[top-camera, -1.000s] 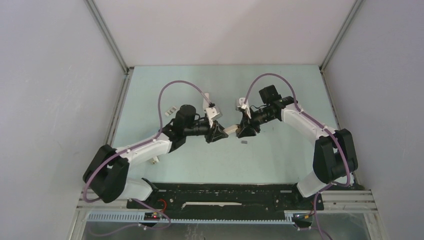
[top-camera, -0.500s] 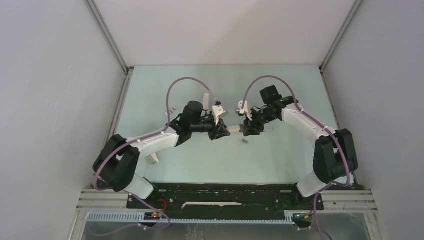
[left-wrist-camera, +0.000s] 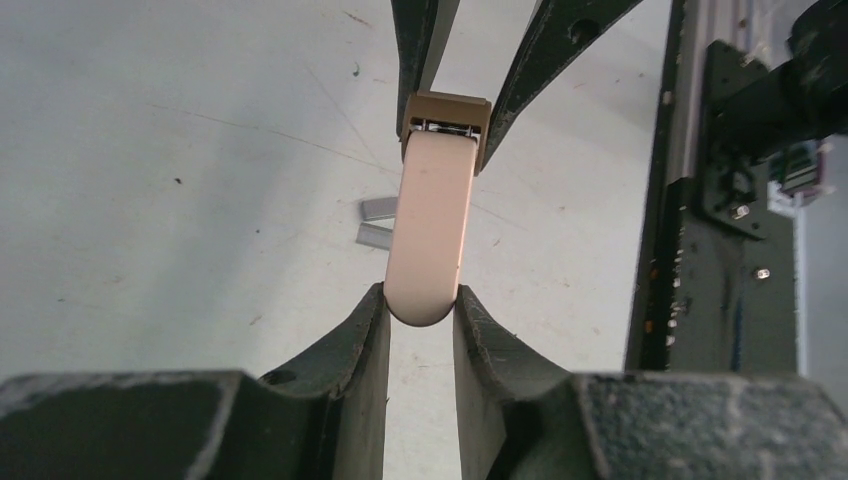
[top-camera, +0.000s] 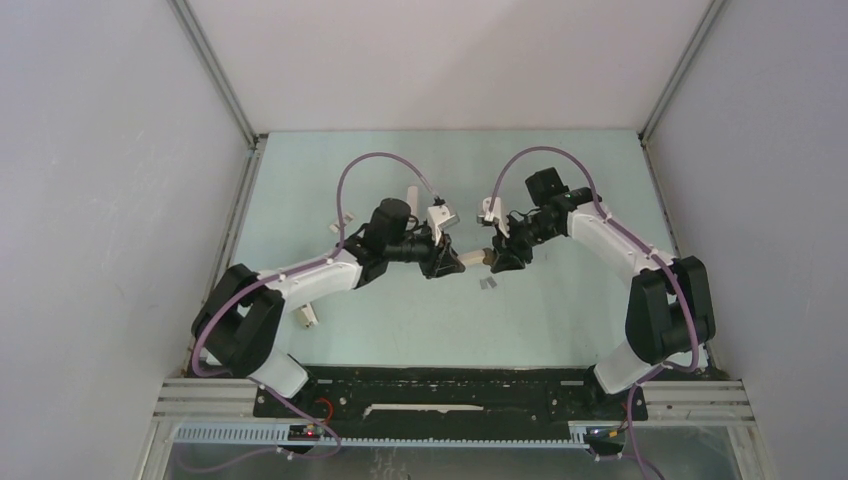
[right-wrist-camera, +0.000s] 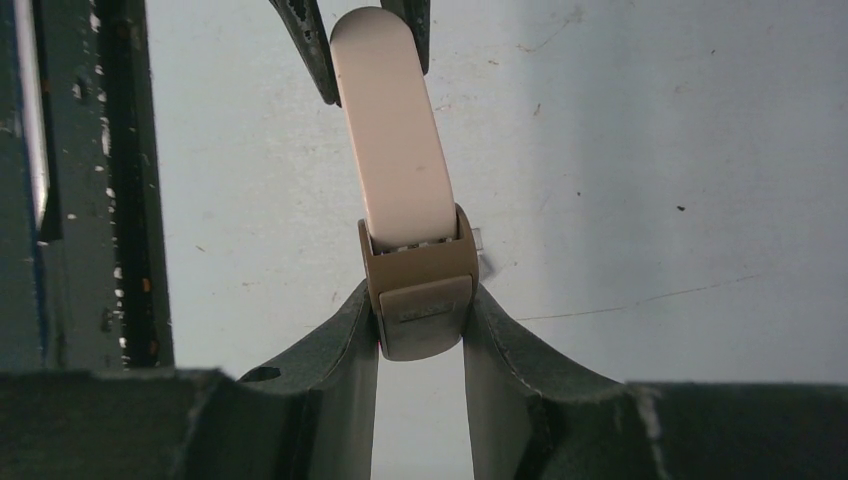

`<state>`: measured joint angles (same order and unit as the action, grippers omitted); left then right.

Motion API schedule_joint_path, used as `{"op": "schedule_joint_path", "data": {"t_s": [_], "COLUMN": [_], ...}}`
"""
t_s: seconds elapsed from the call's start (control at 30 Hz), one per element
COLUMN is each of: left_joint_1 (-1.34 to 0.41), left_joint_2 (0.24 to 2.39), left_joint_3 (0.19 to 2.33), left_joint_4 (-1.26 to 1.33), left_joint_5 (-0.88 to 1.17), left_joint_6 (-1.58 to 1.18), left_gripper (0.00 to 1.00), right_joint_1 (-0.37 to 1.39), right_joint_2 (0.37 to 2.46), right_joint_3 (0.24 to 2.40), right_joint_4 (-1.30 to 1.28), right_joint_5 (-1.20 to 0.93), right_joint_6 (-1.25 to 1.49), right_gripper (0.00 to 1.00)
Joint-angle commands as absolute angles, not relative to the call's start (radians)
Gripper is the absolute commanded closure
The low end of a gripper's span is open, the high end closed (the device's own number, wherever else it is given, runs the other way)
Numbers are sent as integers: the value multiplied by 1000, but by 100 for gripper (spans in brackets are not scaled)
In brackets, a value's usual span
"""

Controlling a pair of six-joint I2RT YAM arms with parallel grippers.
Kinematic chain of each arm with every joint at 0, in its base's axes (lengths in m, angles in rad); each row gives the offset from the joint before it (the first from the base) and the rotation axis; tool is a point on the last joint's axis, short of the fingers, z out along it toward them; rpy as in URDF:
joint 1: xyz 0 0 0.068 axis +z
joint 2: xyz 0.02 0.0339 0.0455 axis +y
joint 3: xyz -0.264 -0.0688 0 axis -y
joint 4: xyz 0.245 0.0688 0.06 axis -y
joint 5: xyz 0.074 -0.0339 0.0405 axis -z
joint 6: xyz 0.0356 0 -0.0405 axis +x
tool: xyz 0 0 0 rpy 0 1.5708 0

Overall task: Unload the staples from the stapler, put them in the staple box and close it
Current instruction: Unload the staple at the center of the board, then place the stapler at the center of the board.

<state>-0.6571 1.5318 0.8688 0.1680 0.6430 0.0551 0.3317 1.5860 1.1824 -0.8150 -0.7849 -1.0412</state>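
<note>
The stapler hangs above the table, held at both ends. It is small, with a pale beige body and a tan end cap. My left gripper is shut on its rounded pale end. My right gripper is shut on the tan capped end. In the top view the left gripper and the right gripper face each other. Two short grey strips of staples lie on the table under the stapler, and the top view shows these staples just in front of the grippers.
A slim white object lies behind the left arm. Small pale items sit by the left wall. Another white piece lies near the left arm's base. The black base rail runs along the near edge.
Both arms have shifted slightly to the right with the stapler still held between them. The left arm reached further in. A second strip of staples has dropped onto the table beside the first.
</note>
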Motion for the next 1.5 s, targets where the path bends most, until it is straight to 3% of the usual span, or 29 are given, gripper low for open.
{"op": "schedule_joint_path", "data": {"t_s": [0.0,0.27,0.83,1.23,1.47], "left_joint_1": [-635,-640,-704,-692,-655], "left_joint_2": [1493,1411,1386,1275,1122], "left_joint_3": [847,693,566,463,417], "left_joint_4": [211,549,868,819,607], "left_joint_5": [658,702,597,516,404], "left_joint_6": [-111,-394,-606,-569,-486], "left_gripper": [100,100,100,100,100], "right_joint_1": [294,300,359,295,245], "right_joint_2": [1591,1616,1640,1595,1572], "right_joint_3": [1242,1292,1298,1288,1281], "right_joint_4": [-911,-1043,-1033,-1012,-1036], "right_joint_5": [-878,-1138,-1271,-1205,-1147], "right_joint_6": [-992,-993,-905,-889,-924], "right_gripper": [97,91,30,11,11]}}
